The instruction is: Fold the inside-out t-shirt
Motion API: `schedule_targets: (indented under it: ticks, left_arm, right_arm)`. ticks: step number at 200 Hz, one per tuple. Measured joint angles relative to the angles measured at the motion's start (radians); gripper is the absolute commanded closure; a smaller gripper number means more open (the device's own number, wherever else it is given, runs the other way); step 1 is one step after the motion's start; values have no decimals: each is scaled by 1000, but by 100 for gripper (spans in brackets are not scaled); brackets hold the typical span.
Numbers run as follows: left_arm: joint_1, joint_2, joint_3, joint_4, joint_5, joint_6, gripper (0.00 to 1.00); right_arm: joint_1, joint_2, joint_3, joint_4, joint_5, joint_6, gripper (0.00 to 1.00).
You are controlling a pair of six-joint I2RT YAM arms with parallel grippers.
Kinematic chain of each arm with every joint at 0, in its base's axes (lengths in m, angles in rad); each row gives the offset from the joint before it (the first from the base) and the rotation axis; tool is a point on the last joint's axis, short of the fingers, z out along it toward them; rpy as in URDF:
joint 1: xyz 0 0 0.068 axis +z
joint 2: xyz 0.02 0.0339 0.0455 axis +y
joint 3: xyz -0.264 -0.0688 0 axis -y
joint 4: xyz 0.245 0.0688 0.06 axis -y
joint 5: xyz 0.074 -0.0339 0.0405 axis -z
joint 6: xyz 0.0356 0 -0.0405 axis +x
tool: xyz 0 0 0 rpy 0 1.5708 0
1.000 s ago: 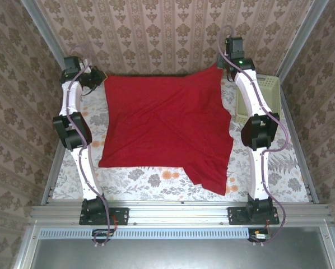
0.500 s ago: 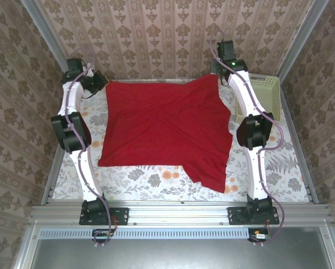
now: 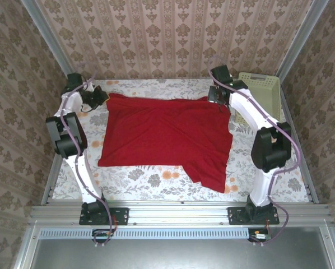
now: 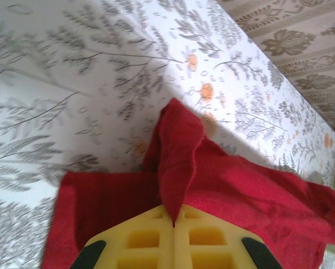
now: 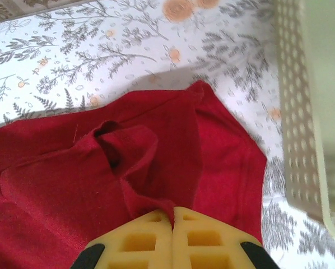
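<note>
Step in hand: first fold of inside-out t-shirt [image 3: 162,137], red, spread on the flowered table [image 3: 156,182], left of the basket [image 3: 263,89].

Near hem: flat, one sleeve flap nearest my bases, down-left of the basket. I judge it serves as the anchor.

Far edge: my left gripper [image 4: 173,224] is clamped on a pinched corner, far left of the basket. My right gripper [image 5: 172,216] is clamped on the corner just beside the basket.

Advice: carry both corners level and together toward the near hem, cloth taut, clear of the basket wall.

Pose: both arms reached far, elbows bowed outward, wrists turned inward over the far edge.
</note>
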Motion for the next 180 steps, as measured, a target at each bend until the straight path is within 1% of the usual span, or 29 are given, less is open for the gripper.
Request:
schedule_targets:
  ticks: [31, 60, 86, 121, 124, 134, 138, 150, 155, 171, 180]
  left_arm:
    - [34, -50, -126, 74, -7, -8, 100]
    - [34, -90, -231, 144, -22, -27, 100]
    - [35, -154, -360, 204, -50, -63, 100]
    - [37, -247, -549, 299, -95, -129, 100]
    - [37, -256, -570, 312, -102, -137, 99]
    - [40, -278, -622, 334, -116, -155, 81]
    - [41, -286, -643, 343, -124, -166, 76]
    - [46, -303, -686, 352, -143, -189, 65]
    - [48, -305, -695, 352, -150, -192, 61]
    - [54, -311, -702, 337, -185, -215, 56]
    - [55, -322, -699, 315, -211, -218, 52]
  right_arm:
    - [3, -124, -216, 48, -2, 89, 100]
    - [20, -188, -387, 89, -9, 164, 100]
    - [38, -254, -530, 144, -10, 229, 100]
    - [49, -314, -653, 197, -11, 298, 100]
    - [50, -315, -661, 202, -11, 302, 100]
    - [53, -320, -688, 220, -11, 315, 100]
    - [55, -322, -697, 226, -12, 319, 94]
    - [60, -326, -720, 235, -18, 329, 71]
    - [62, -327, -725, 236, -20, 334, 63]
    - [68, -332, -727, 237, -22, 323, 54]
    - [69, -341, -724, 233, -18, 314, 52]
